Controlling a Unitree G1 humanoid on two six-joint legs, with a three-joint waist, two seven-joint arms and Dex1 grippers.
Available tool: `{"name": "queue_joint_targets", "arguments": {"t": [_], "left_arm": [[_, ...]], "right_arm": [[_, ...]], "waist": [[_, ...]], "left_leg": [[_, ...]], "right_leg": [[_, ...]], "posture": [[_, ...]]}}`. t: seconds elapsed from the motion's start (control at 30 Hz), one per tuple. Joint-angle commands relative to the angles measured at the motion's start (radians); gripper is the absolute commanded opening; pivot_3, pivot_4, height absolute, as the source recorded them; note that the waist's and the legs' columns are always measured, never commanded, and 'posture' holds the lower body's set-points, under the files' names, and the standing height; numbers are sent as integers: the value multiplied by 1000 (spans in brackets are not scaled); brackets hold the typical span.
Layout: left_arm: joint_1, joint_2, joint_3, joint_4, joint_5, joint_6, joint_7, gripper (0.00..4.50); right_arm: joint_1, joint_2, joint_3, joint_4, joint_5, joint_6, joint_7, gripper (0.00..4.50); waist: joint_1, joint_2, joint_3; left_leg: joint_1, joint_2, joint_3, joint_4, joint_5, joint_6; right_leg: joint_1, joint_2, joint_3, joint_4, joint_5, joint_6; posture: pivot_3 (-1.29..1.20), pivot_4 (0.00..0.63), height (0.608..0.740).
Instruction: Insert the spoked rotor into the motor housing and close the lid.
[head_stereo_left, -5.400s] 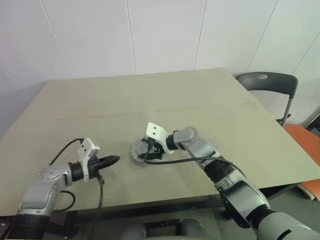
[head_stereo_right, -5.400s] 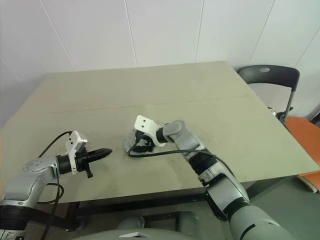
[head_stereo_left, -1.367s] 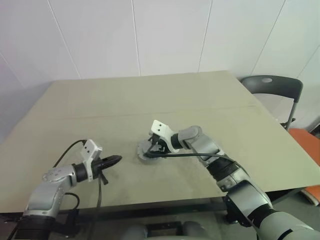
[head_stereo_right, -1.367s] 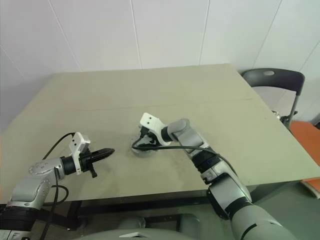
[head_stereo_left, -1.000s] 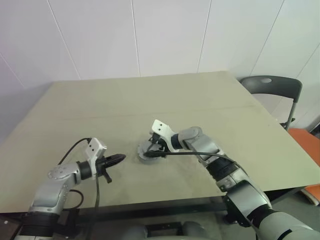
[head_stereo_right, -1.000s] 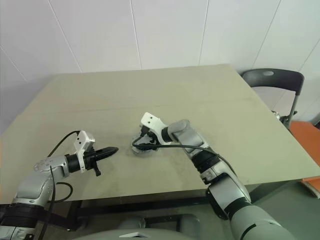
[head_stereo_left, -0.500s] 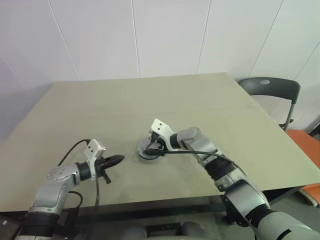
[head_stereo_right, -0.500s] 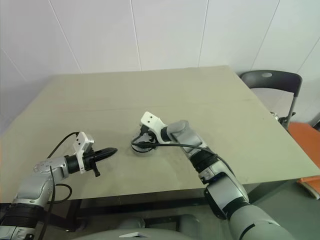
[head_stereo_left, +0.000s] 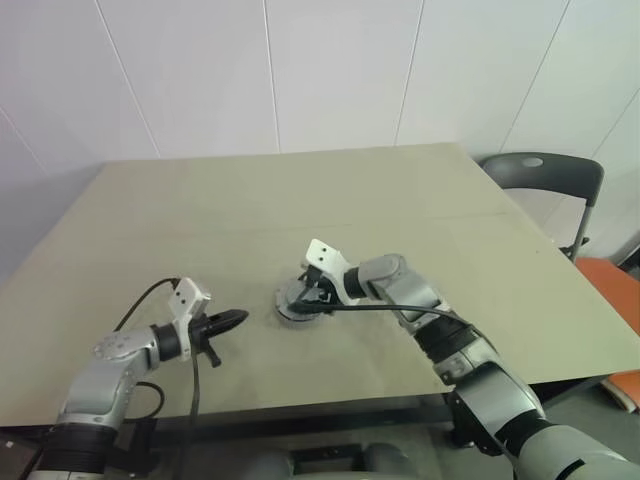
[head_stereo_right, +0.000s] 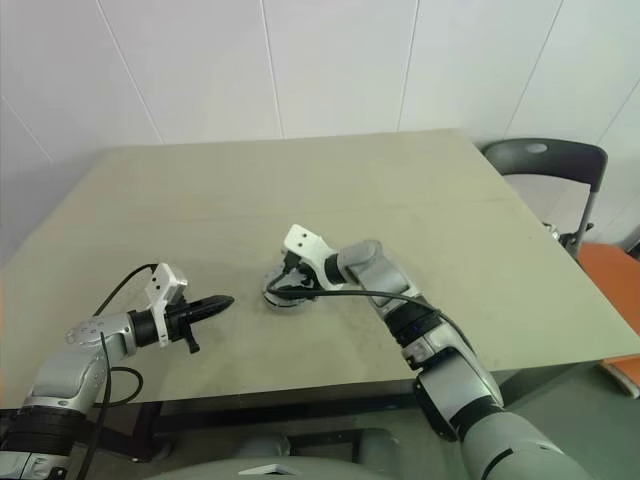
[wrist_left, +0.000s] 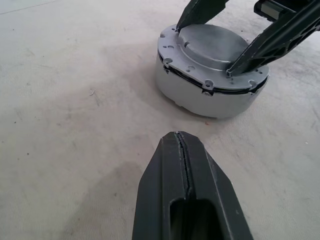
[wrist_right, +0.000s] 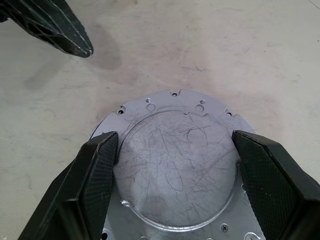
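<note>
The motor housing (head_stereo_left: 292, 312), a round silver puck, stands mid-table with the pale grey lid (wrist_left: 212, 45) resting on top, a dark gap showing under its rim. The spoked rotor is hidden. My right gripper (wrist_right: 175, 137) reaches down onto the housing. Its two black fingers (wrist_right: 95, 165) press against opposite sides of the lid's raised round centre. My left gripper (head_stereo_left: 236, 318) hovers low over the table to the left of the housing, apart from it. It points at the housing wall (wrist_left: 200, 95), and its fingers (wrist_left: 179, 150) are shut on nothing.
The tan table (head_stereo_left: 200, 220) has bare surface all round the housing. A dark chair (head_stereo_left: 540, 170) and an orange object (head_stereo_left: 610, 290) stand off the table's right edge. Black cables hang from the left wrist near the front edge.
Both grippers and the housing keep their places. Only the head view has shifted a little.
</note>
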Motion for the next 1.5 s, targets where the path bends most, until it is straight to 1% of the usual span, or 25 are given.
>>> {"name": "queue_joint_targets", "arguments": {"t": [0.03,0.37,0.97,1.33,1.5], "left_arm": [[-9,13,14,-39,-2,1,4,0],[-8,14,16,-30,0,-4,3,0],[2,15,17,-21,4,-14,0,0],[4,9,10,-39,2,-3,9,0],[8,13,12,-50,-2,5,12,0]], "right_arm": [[51,-20,40,75,-40,55,-15,3286],[64,-19,69,68,-59,45,-26,3286],[102,-13,103,12,-59,62,3,3286],[112,5,99,-6,-52,81,0,3286],[110,14,96,-2,-52,85,-4,3286]], "waist": [[0,0,0],[-1,0,0],[-5,0,0],[-7,-4,-2],[-18,-4,-2]], "left_leg": [[0,0,0,0,0,0],[0,0,0,0,-1,-2],[0,0,0,-3,-1,-2],[2,0,0,-14,0,1],[2,0,0,-15,0,1]], "right_leg": [[-1,0,0,0,0,0],[-1,0,0,0,-1,0],[-1,0,0,-2,-1,1],[-3,0,0,-2,-4,-1],[-3,0,0,-2,-4,-1]], "posture": [[0,0,740],[0,0,740],[0,0,740],[0,0,740],[0,0,740]]}}
